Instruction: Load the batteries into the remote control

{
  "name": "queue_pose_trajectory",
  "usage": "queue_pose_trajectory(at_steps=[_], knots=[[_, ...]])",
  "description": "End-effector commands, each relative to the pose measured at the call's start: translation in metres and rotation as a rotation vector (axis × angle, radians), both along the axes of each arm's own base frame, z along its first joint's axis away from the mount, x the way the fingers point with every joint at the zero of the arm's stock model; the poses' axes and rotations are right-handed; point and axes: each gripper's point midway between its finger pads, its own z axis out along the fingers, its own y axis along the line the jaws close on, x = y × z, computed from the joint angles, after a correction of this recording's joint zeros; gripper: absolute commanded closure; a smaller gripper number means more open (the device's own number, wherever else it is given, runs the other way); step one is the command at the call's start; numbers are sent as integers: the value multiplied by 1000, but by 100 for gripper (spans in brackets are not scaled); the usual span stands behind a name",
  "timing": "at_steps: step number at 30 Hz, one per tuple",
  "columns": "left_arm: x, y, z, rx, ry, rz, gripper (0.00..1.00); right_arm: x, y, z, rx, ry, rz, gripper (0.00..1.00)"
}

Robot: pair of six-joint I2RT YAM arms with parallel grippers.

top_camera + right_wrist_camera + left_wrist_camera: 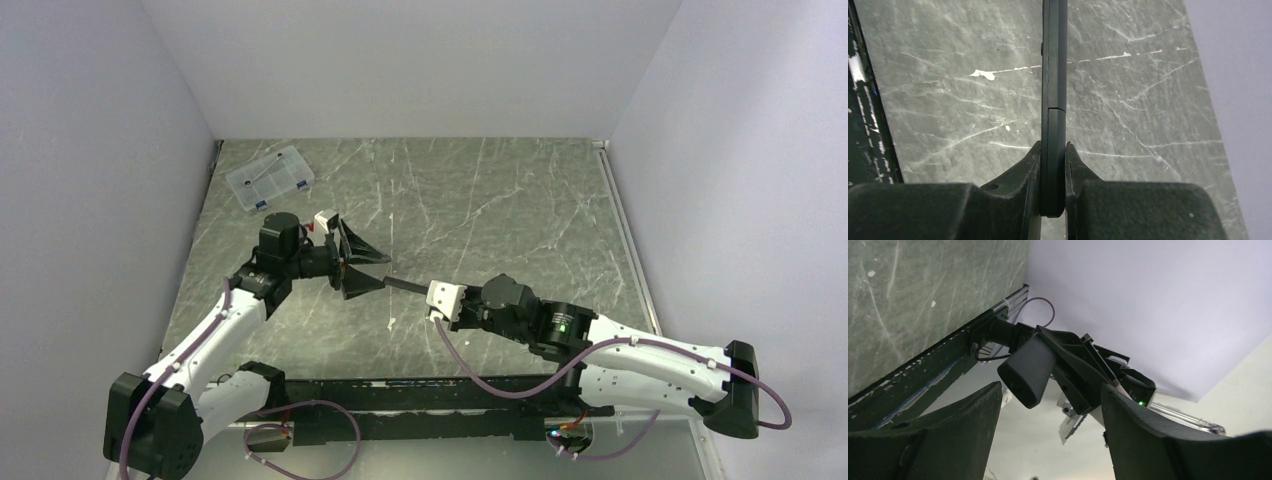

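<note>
The remote control (406, 287) is a slim black bar held above the table, pointing left. My right gripper (428, 294) is shut on its near end; in the right wrist view the remote control (1054, 75) stands edge-on between the fingers (1024, 172) of that gripper (1053, 146). My left gripper (384, 268) is open, its jaws spread on either side of the remote's far end without touching it. In the left wrist view the remote's rounded end (1027, 374) faces me just beyond the open left gripper (1051, 387). The batteries are out of view.
A clear plastic compartment box (270, 179) lies at the back left of the marbled table (500, 210). A black rail (440, 385) runs along the near edge between the arm bases. White walls close in the left, back and right.
</note>
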Motion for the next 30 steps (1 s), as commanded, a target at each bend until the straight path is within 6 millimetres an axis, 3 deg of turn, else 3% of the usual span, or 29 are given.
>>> queue_pose_trajectory(at_steps=[1,15,25,30], knots=[[1,3,19,62,-179,-61,23,-1,7,23,92,79,-40,100],[-2,17,30,242,-418,-176,24,-3,0,35,215,355,-68,100],[-16,12,57,142,-587,-247,19,-24,10,56,312,610,62,100],[-21,13,61,146,-633,-272,14,-27,12,62,328,714,96,100]])
